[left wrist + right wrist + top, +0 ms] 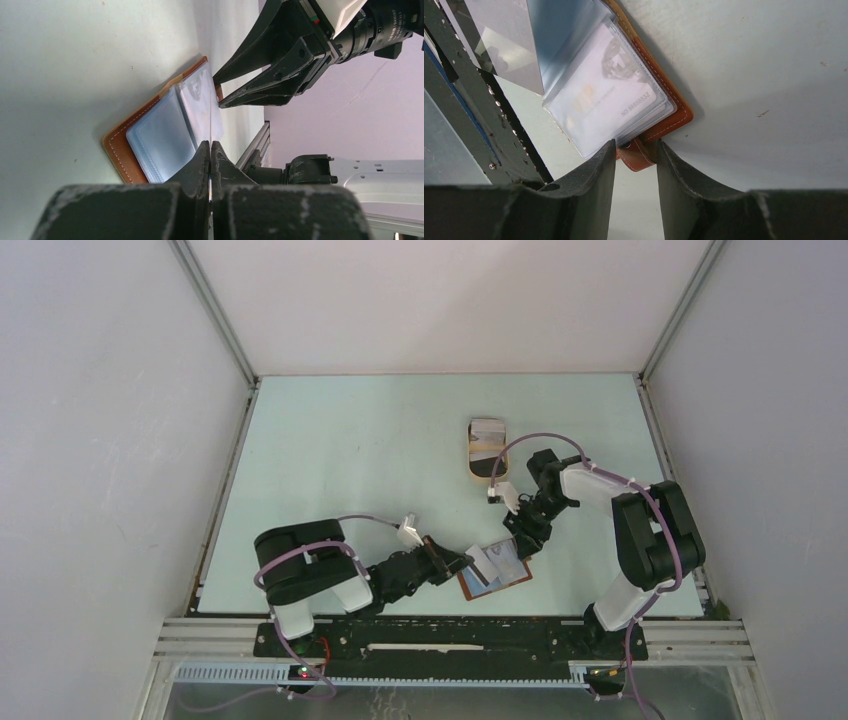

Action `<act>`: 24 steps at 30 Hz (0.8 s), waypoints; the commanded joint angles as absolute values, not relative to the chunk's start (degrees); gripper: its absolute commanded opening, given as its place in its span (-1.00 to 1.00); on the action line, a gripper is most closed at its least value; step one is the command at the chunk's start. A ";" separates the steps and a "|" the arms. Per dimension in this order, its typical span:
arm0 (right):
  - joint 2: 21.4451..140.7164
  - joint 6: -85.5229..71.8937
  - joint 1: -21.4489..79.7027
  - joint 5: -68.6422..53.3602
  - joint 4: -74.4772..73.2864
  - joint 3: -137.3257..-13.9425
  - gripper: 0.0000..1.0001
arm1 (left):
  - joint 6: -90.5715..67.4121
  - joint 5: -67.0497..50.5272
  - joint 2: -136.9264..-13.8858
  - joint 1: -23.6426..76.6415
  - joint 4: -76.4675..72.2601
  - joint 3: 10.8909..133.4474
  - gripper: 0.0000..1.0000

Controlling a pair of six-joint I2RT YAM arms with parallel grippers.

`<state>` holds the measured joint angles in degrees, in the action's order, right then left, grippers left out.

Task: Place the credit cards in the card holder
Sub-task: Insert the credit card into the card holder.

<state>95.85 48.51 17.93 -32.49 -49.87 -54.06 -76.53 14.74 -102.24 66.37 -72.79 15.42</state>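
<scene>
Top external view shows the card holder [500, 576] lying open on the table [350, 460] near its front edge, between the two arms, with its long axis running roughly left to right. The left gripper [468, 562] meets it from the left end and the right gripper [522, 545] from the far right corner. On the left wrist view, the left gripper [211, 145] is clenched on the edge of a credit card, holding it over the open holder. On the right wrist view, the right gripper [636, 145] has its jaws parted with the strap tab [636, 156] in the gap; whether they press on it cannot be told. One card [609, 95] already sits in a sleeve. The remaining credit cards [487, 440] lie in a tan tray [470, 455] well beyond the holder, nearer the right arm, which probably has to fetch one. The surrounding walls are white.
</scene>
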 commanded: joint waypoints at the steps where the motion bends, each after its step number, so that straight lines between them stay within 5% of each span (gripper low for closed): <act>1: 95.89 48.16 18.37 -32.65 -49.92 -55.81 -0.12 | -76.22 15.47 -103.56 66.63 -75.11 16.40 -1.00; 24: 95.89 48.20 18.46 -32.65 -50.10 -55.73 -0.12 | -77.69 15.09 -106.03 66.27 -80.53 14.57 -1.00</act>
